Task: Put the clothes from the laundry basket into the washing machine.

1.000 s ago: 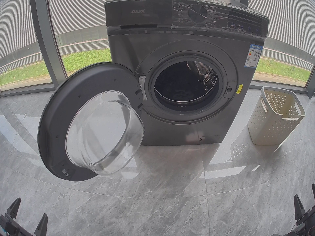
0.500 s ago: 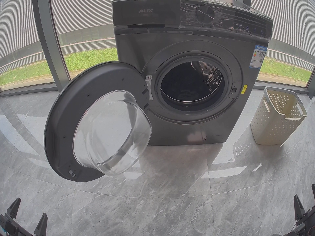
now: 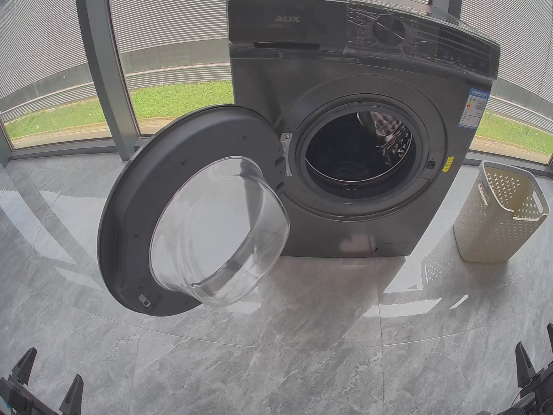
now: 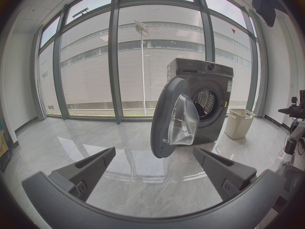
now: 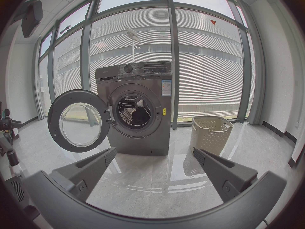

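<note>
Glossy marble floor (image 3: 322, 364), tall windows (image 3: 173, 30), washing machine (image 3: 345, 64), left claw (image 4: 153, 150) spread, right claw (image 5: 154, 150) spread

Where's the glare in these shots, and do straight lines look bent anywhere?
Head view: daylight reflects as bright patches on the glossy floor between the laundry basket and the washing machine. Both wrist views: the window frames bow outward, and the corners go dark.

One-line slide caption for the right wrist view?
Open right gripper facing a grey washing machine, door swung wide, with a cream laundry basket on the tiled floor beside it.
</note>
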You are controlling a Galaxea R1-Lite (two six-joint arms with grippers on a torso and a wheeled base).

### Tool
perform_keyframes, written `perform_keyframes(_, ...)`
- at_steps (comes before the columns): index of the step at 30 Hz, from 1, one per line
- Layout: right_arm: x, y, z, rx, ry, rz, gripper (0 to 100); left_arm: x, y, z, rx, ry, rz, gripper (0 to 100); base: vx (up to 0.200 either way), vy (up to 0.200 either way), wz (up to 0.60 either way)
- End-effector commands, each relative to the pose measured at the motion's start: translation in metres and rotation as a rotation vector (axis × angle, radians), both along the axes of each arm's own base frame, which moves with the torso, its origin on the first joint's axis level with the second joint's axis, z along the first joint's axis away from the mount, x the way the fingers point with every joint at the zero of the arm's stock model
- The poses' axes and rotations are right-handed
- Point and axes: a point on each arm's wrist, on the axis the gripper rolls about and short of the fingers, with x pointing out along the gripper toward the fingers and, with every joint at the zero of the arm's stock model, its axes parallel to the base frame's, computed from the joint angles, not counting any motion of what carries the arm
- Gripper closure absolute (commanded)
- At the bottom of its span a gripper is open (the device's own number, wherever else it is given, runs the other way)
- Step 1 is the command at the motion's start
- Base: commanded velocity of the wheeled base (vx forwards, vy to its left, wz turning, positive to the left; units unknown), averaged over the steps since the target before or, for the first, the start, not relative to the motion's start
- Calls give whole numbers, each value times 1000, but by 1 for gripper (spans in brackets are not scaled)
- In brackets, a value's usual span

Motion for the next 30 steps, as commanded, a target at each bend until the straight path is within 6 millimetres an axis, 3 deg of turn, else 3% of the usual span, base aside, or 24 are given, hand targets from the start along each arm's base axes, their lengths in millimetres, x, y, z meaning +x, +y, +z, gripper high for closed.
perform_keyframes(1,0,0,-5,0,2,0,0,0,0,-5,0,2,0,0,0,0,0)
perform_keyframes(14,0,0,-5,0,2,2,0,0,0,-5,3,3,-3,0,0,185,0)
perform_keyframes(25,0,0,-5,0,2,2,0,0,0,-3,23,-18,-8,0,0,0,0)
perform_keyframes(27,0,0,-5,-2,2,2,0,-6,-1,23,4,-140,-18,0,0,0,0)
perform_keyframes(28,0,0,-5,-2,2,2,0,-15,-1,52,1,-227,-45,0,0,0,0)
perform_keyframes(30,0,0,-5,-2,2,0,0,-11,-1,69,-4,-146,-149,0,0,0,0)
